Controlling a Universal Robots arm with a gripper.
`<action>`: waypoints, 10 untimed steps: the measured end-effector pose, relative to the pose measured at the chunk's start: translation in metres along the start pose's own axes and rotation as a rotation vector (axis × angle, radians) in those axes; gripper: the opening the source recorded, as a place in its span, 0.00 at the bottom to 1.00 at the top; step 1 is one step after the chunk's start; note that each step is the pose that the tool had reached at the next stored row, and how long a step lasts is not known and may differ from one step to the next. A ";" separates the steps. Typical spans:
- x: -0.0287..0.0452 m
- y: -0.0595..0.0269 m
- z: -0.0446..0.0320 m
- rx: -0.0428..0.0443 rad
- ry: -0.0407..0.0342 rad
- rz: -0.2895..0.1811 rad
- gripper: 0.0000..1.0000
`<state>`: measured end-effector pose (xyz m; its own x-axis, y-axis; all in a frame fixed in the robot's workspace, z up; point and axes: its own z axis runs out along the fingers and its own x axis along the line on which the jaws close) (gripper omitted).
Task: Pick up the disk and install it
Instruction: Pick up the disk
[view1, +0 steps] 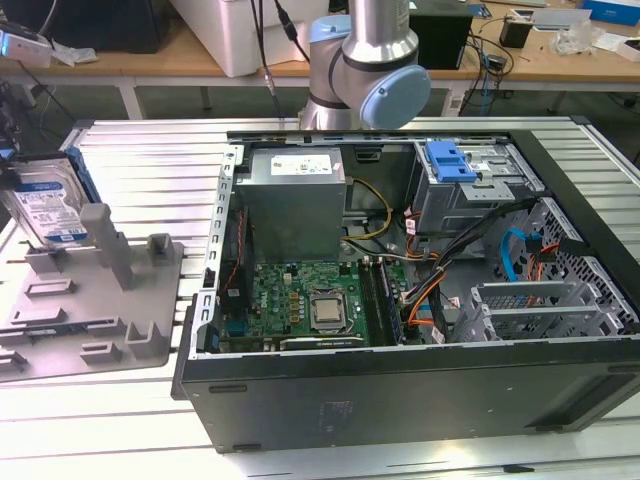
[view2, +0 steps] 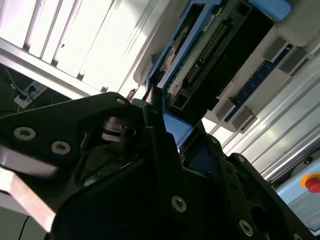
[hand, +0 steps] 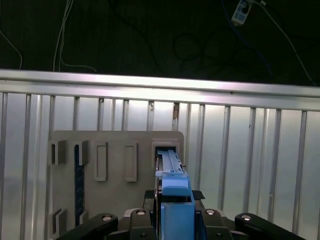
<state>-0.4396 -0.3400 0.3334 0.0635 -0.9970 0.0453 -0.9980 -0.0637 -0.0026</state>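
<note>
The disk (view1: 47, 205) is standing at the fixture tray's (view1: 95, 330) back corner, by the worktop's (view1: 140, 150) edge at the exterior view's left; the computer case (view1: 400, 400) is lying beside the tray.

No print can be read. The disk (view1: 38, 182) carries a white-and-blue label (view1: 50, 212) whose lines are too small to make out. The grey power-supply box (view1: 295, 215) bears a white sticker (view1: 296, 166) with equally illegible writing.
</note>
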 end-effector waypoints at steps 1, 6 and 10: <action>-0.0002 0.0000 -0.0016 0.0003 0.0000 0.000 0.36; -0.0011 -0.0002 -0.0147 0.0023 0.0001 0.000 0.36; -0.0015 -0.0002 -0.0270 0.0039 0.0002 0.000 0.36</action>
<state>-0.4396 -0.3373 0.3602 0.0634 -0.9970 0.0455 -0.9979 -0.0637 -0.0064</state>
